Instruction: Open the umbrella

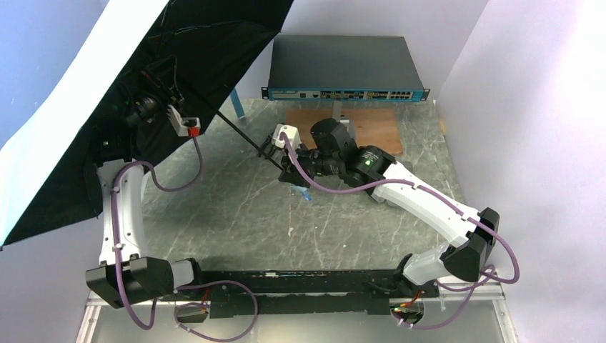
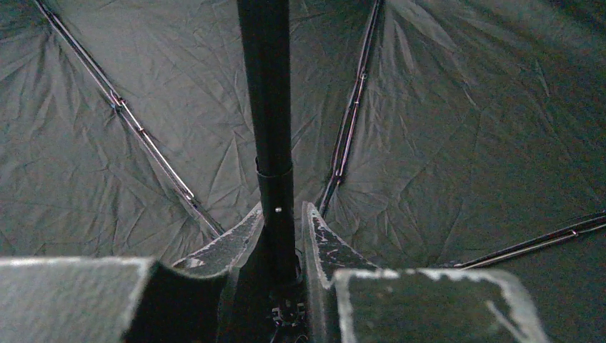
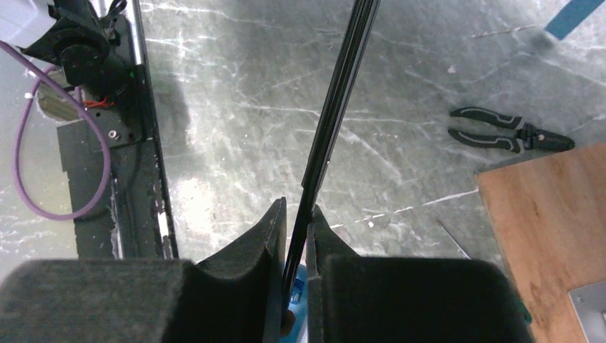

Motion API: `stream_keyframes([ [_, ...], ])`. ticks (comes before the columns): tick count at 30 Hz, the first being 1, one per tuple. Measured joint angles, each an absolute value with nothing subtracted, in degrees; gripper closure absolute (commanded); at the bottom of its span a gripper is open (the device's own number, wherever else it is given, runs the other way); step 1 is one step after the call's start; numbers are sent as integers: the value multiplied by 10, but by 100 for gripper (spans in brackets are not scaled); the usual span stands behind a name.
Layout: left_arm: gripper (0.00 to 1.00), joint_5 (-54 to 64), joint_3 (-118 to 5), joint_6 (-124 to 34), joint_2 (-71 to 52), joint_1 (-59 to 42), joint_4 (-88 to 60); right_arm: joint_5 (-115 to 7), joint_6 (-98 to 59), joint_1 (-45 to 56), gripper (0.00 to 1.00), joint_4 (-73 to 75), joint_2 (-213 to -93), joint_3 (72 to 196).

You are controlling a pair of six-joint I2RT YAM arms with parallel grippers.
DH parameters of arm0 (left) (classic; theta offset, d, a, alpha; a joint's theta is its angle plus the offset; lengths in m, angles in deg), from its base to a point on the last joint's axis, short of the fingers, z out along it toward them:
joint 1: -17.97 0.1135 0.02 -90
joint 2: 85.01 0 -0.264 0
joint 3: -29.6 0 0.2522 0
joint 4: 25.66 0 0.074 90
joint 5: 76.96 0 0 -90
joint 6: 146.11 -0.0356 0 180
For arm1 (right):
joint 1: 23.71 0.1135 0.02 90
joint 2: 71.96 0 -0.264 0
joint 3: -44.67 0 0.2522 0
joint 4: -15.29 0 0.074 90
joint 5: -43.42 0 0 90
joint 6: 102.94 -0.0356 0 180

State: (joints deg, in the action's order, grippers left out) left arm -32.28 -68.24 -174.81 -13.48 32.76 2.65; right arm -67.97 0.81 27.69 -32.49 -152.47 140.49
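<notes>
left arm (image 1: 118, 207) raised far left, left claw (image 2: 283, 207) under open umbrella (image 1: 107, 143) canopy, fingers flanking shaft (image 3: 336, 114), grip can't tell, right arm (image 1: 421, 196) stretched over bench (image 1: 236, 214) centre, right claw (image 3: 294, 214) pinching shaft's low end

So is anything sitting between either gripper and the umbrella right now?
Nothing visible. Both are at the umbrella on its shaft. The right gripper is shut on the thin lower section. The left gripper flanks the thicker section under the spread canopy, though whether it presses there is unclear.
</notes>
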Motion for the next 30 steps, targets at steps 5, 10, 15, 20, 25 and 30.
stream_keyframes([
  [5,76,-342,-699,-1748,-125,345,27,-675,12,277,100,-300,-1525,1402],
  [10,75,-357,-708,-1748,-121,364,31,-675,21,279,100,-279,-1525,1399],
  [15,75,-361,-720,-1748,-115,367,30,-675,21,280,100,-263,-1525,1392],
  [20,75,-361,-738,-1748,-108,367,29,-670,25,281,100,-250,-1525,1385],
  [25,74,-361,-753,-1748,-97,367,30,-641,39,294,100,-228,-1530,1374],
  [30,75,-360,-777,-1748,-77,367,56,-612,46,304,100,-203,-1535,1361],
])
